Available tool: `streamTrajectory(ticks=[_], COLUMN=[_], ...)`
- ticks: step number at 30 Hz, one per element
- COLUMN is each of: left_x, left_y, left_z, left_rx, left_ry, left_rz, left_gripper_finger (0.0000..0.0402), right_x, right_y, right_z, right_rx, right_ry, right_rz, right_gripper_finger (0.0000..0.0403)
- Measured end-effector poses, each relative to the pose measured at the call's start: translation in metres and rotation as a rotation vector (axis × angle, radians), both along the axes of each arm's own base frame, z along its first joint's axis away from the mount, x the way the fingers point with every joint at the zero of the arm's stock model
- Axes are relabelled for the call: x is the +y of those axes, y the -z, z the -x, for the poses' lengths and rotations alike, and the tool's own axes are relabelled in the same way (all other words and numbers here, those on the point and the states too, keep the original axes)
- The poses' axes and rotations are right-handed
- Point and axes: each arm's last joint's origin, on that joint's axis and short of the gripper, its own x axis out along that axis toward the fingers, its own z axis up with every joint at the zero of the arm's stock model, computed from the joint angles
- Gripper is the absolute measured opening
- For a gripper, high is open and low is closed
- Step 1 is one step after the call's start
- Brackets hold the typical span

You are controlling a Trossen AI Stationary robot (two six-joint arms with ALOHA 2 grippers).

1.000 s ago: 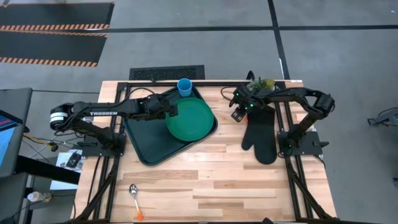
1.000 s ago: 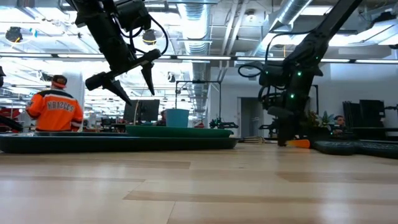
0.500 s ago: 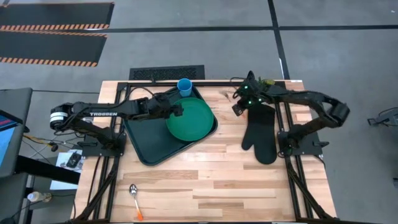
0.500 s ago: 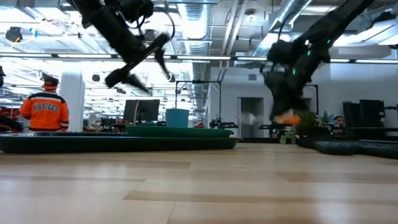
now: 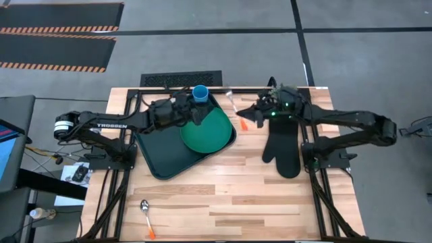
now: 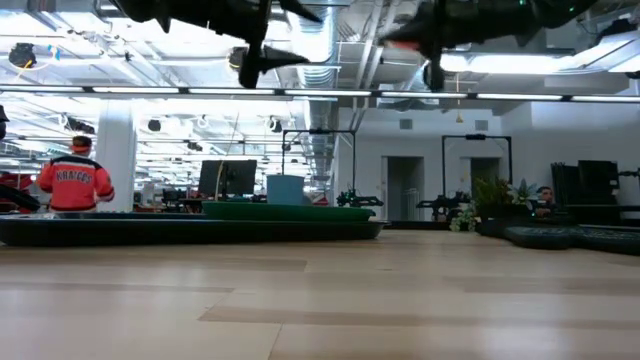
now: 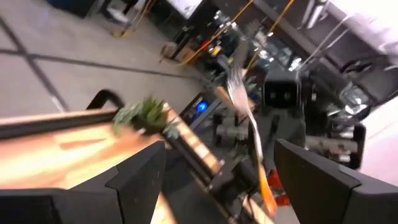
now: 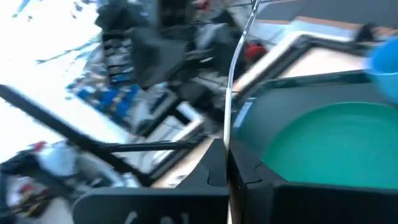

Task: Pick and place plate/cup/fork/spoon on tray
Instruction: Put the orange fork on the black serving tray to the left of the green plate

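The green plate (image 5: 208,129) lies on the dark tray (image 5: 158,152), overhanging its right rim. The light-blue cup (image 5: 200,92) stands at the tray's far corner. My left gripper (image 5: 196,111) is open and empty, raised above the plate's far edge, just on the near side of the cup. My right gripper (image 5: 251,116) is shut on the fork (image 5: 236,111), held high between the tray and the black oven mitt (image 5: 283,145). The spoon (image 5: 146,212) lies flat near the table's near left edge. My right gripper pinches the fork between its two shut fingers (image 8: 227,177), coming level from the table's right. The orange handle end (image 5: 241,125) shows on the near side of the fingers. The silver neck and tines (image 8: 239,56) stick out toward the far edge. The fork is lifted clear of the table.
The oven mitt lies on the table's right side under my right arm. A small green plant (image 7: 146,112) stands at the far right edge. Bare wood lies across the near half of the table, apart from the spoon.
My right gripper has risen from the far right corner by the plant with the fork, lifting it clear, and gone left toward the tray. My left gripper has risen above the tray and shifted toward the cup.
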Motion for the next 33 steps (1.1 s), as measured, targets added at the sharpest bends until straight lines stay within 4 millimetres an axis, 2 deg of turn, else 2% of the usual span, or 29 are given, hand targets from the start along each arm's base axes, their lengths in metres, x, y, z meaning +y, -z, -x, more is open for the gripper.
streamTrajectory(ticks=[6,11,17,30,33], left_x=[-0.002,-0.007,-0.008,-0.006,-0.006], left_y=[-0.002,-0.003,-0.001,0.002,0.002], left_z=[-0.001,-0.003,-0.003,-0.002,-0.002], left_rx=[-0.016,-0.019,-0.004,0.029,0.028], left_ry=[0.028,0.053,0.053,-0.016,-0.022], left_rz=[-0.027,-0.048,-0.042,-0.04,-0.04], left_gripper_finger=[0.0283,0.027,0.0203,0.0056,0.0016], right_x=[0.015,0.021,0.025,0.024,0.024], right_y=[0.004,0.017,0.025,0.028,0.029], right_z=[-0.023,-0.039,-0.051,-0.053,-0.053], right_rx=[-0.079,-0.076,-0.096,-0.09,-0.088], right_ry=[-0.053,-0.085,-0.108,-0.128,-0.128], right_rz=[-0.031,-0.064,-0.095,-0.102,-0.094], right_gripper_finger=[0.0003,0.0003,0.0004,0.0005,0.0016])
